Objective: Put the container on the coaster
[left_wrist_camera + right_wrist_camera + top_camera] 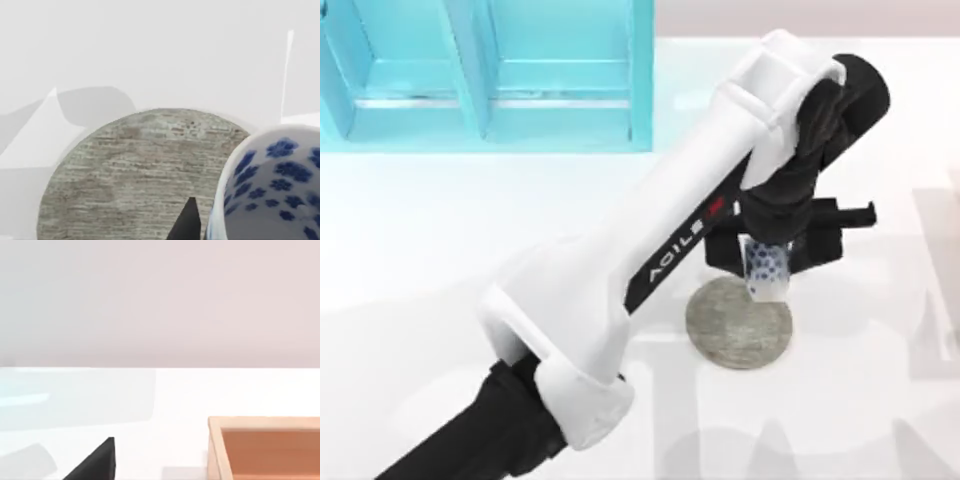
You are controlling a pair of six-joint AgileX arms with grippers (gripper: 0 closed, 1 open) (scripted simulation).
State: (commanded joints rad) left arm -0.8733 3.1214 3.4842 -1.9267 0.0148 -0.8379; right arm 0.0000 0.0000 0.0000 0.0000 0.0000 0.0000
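**Cup held over the coaster's far edge**

The left arm (650, 240), nearest the overhead camera, reaches across the white counter (420, 260). Behind stands a teal rack (485, 75), its compartments apparently empty. The coaster (738, 325) lies right of centre. The left gripper (765, 262) is closed on the container (766, 270), upright above the coaster's far-right rim; the placement looks to need a small nearward shift, then lowering.

A white table (440, 240) carries a teal shelf (490, 70) (open compartments) at its far-left edge.
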